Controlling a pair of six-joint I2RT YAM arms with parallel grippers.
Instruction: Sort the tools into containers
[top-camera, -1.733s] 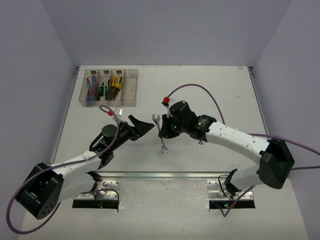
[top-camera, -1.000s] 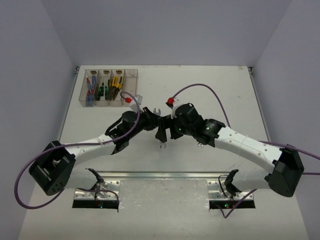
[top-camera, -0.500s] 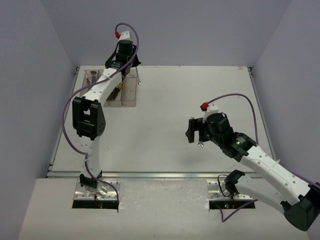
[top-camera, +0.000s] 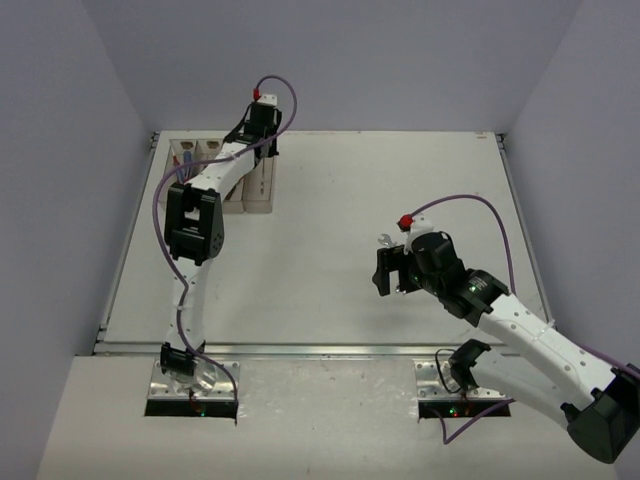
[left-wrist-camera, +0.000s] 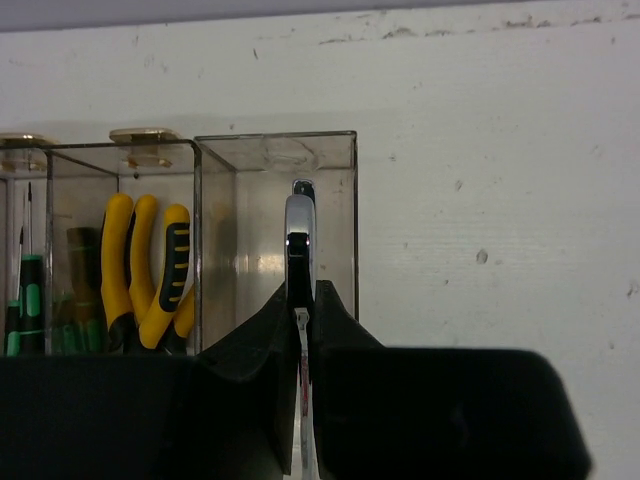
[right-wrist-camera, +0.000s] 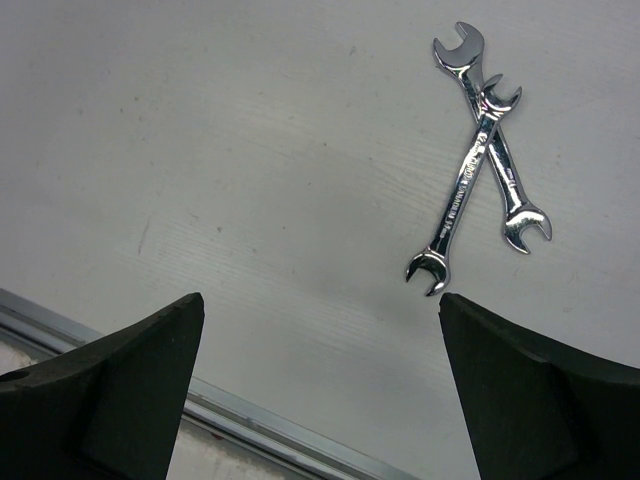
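In the left wrist view my left gripper (left-wrist-camera: 301, 295) is shut on a silver wrench (left-wrist-camera: 299, 215), held edge-on and pointing into the rightmost of the containers (left-wrist-camera: 335, 220), a translucent bin. The bin beside it holds yellow pliers (left-wrist-camera: 150, 260), and green-black screwdrivers (left-wrist-camera: 30, 300) show further left. From above, the left arm reaches over the containers (top-camera: 262, 190) at the far left. My right gripper (right-wrist-camera: 318, 305) is open over bare table, with two crossed silver wrenches (right-wrist-camera: 478, 165) ahead of its right finger. From above, the right gripper (top-camera: 384, 270) hangs right of centre.
A metal rail (right-wrist-camera: 250, 420) marks the table's near edge, just below the right gripper. Grey walls enclose the table on three sides. The left arm (top-camera: 190, 225) stretches along the left side and hides most of the bins from above.
The left arm has carried a wrench from the table's middle to the bins and now sits lower over them. The right arm has drawn back to the right, jaws wide.
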